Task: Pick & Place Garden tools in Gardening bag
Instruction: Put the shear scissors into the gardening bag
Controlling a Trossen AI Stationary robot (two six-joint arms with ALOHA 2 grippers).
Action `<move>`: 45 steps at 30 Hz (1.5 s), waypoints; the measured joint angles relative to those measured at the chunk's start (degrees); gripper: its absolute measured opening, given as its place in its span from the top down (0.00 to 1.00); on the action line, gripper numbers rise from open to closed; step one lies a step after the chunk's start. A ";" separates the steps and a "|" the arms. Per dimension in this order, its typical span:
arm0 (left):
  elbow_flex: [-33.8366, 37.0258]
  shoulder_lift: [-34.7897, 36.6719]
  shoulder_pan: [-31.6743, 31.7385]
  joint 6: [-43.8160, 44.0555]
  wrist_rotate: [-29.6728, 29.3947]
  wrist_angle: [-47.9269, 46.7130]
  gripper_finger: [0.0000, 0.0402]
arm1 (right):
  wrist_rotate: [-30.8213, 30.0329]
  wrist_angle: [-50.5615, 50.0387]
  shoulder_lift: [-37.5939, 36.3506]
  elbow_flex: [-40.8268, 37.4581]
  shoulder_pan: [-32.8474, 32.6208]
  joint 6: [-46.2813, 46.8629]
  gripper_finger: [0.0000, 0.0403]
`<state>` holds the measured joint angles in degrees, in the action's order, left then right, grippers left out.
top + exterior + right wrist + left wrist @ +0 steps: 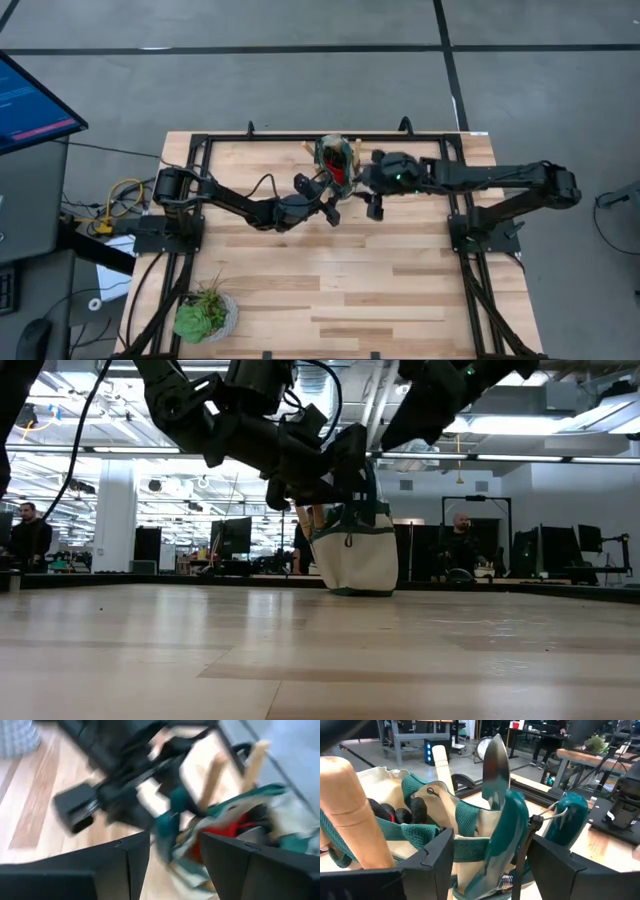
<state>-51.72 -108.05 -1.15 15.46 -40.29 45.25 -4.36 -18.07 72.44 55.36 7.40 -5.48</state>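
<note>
While I flank the bag (pixel 336 160) | left gripper (pixel 327 198) released, right gripper (pixel 372 192) released | move the right gripper in without tipping it.

Grey floor (pixel 250 90) crossed by dark lines surrounds the light wooden tabletop (pixel 330 280). A monitor (pixel 30 100) glows nearby. Beyond, bright ceiling lights (pixel 90 405), dark workstation screens (pixel 560 550) and seated people (pixel 460 545).

A green potted plant (pixel 204 314) sits at the near-left corner of my wooden bench (pixel 340 290); a monitor (pixel 30 100) stands beyond its left edge.
</note>
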 joint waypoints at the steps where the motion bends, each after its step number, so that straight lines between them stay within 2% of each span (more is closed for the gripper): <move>1: 0.00 0.00 0.00 0.00 0.00 -0.08 0.51 | -0.13 -0.14 0.54 -0.17 -0.48 0.00 0.59; 6: -0.02 0.00 0.00 0.01 -0.02 -1.16 0.52 | -0.55 1.60 4.88 -0.14 -2.23 0.00 0.58; 10: 0.00 0.00 -0.04 0.02 -0.02 -1.57 0.52 | -6.21 2.85 7.77 -0.14 -2.56 0.01 0.55; 17: 0.00 0.00 -0.11 0.02 -0.17 -1.59 0.52 | -7.71 7.60 9.38 -0.16 -1.98 0.02 0.52; 20: 0.00 0.00 -0.11 -0.01 0.94 -1.57 0.52 | -7.70 8.39 9.34 -0.16 -1.94 0.01 0.61; 24: 0.02 0.95 -0.06 -0.07 4.19 -1.66 0.52 | -6.36 7.94 9.31 -0.16 -1.77 -0.89 0.88; 25: 0.06 1.55 -0.09 -0.06 4.75 -2.34 0.52 | -6.40 7.75 9.31 -0.16 -1.77 -1.62 0.90; 36: 0.01 15.08 -1.29 -0.12 10.77 -18.26 0.52 | -7.26 6.20 9.31 -0.14 -0.92 -3.48 0.89; 42: 0.00 22.63 -1.62 -0.11 10.64 -25.29 0.52 | 1.38 6.87 9.31 -0.14 0.66 1.79 0.89; 45: 0.00 25.82 -1.62 -0.13 10.45 -26.68 0.52 | 3.20 8.17 9.31 -0.14 0.88 3.12 0.89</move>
<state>-51.72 -82.23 -2.76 15.33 -29.84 18.57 -1.16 -9.89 81.76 55.22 8.28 -2.36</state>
